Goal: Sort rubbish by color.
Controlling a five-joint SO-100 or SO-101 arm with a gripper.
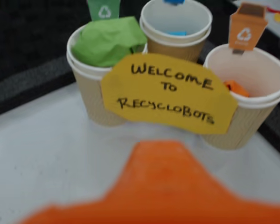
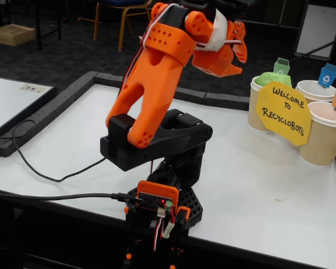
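A: Cups (image 1: 95,100) first; we count three ribbed paper ones standing close together on the white table (image 1: 46,149), with a yellow sign (image 1: 170,93) reading "Welcome to Recyclobots" fixed across their fronts; in the wrist view the green wad (image 1: 107,39) sits heaped in the left cup, rising above its rim; the light blue wad (image 1: 177,33) lies low inside the middle cup (image 1: 177,28); the orange wad (image 1: 236,87) lies low in the right cup (image 1: 252,98), against its near wall.

B: Tags agree with contents; green tag (image 1: 104,9) behind the left cup, orange tag (image 1: 245,28) on the right cup's rim; the blue tag (image 2: 327,75) we read best in the fixed view, standing on the rear cup; in that view only the green wad (image 2: 269,80) shows above a rim; the other two are hidden by the cup walls.

A: Gripper (image 2: 227,53) is raised high in the fixed view, well apart from the cups and to their left; the arm (image 2: 157,73) folds up over its black base (image 2: 168,140), which stands near the table's front edge; a black cable (image 2: 39,168) runs off to the left.

B: Jaw state; we cannot tell; the fingers overlap in the fixed view, and the wrist view shows only a blurred orange mass at the bottom edge; we see nothing between them.
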